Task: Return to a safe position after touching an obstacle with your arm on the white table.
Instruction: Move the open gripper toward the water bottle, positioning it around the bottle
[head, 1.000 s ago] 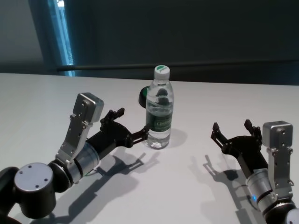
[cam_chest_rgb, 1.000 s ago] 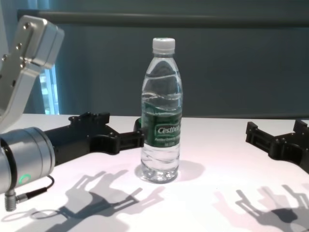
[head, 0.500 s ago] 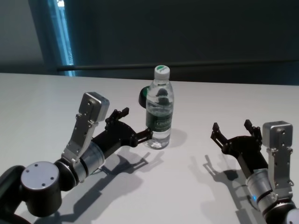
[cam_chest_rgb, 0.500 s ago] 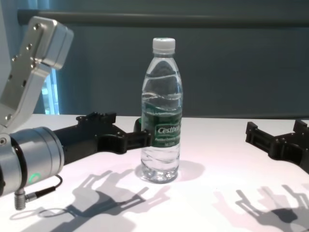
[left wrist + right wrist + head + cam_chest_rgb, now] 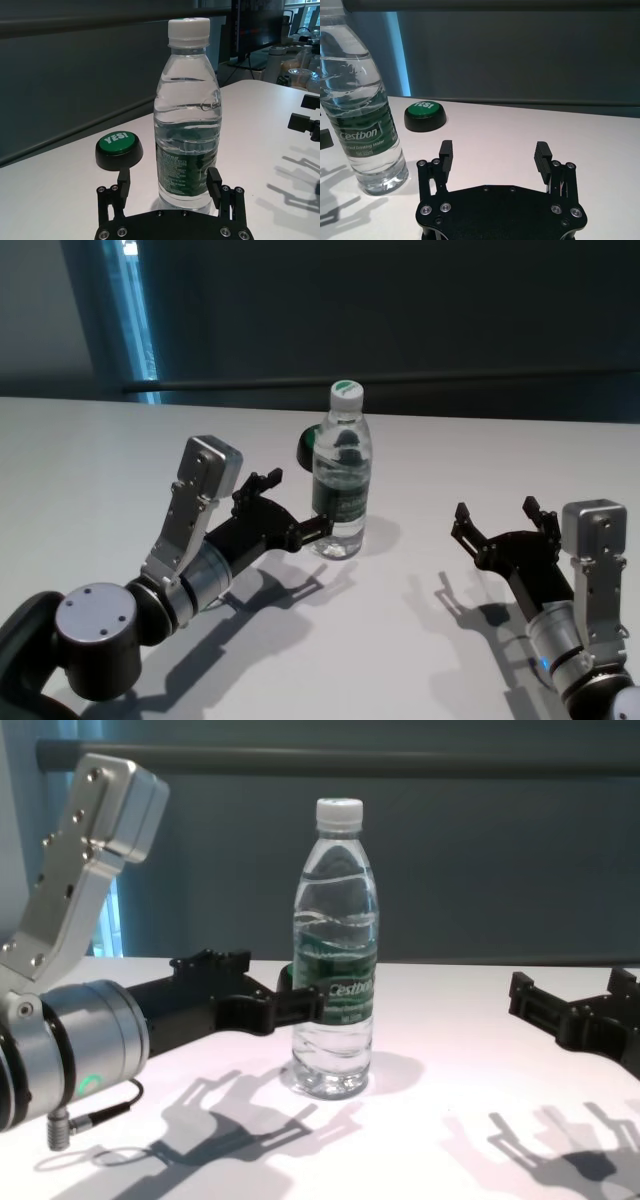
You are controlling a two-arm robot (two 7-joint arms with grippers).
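Observation:
The clear water bottle [image 5: 341,475] with a white cap and dark green label stands upright mid-way across the white table [image 5: 90,460]. It also shows in the chest view [image 5: 335,970], the left wrist view [image 5: 189,130] and the right wrist view [image 5: 362,125]. My left gripper [image 5: 296,503] is open low at the bottle's left side. In the left wrist view [image 5: 169,176] its fingers stand either side of the bottle's base. One fingertip [image 5: 308,1004] is at the label; I cannot tell whether it touches. My right gripper [image 5: 495,512] is open and empty, well to the bottle's right.
A small low black button with a green "YES!" top [image 5: 119,148] sits on the table just behind the bottle, also seen in the head view [image 5: 303,448] and the right wrist view [image 5: 425,115]. A dark wall runs behind the table's far edge.
My left arm has moved forward and to the right, bringing its open fingers closer around the bottle. The bottle and the right arm have not moved.

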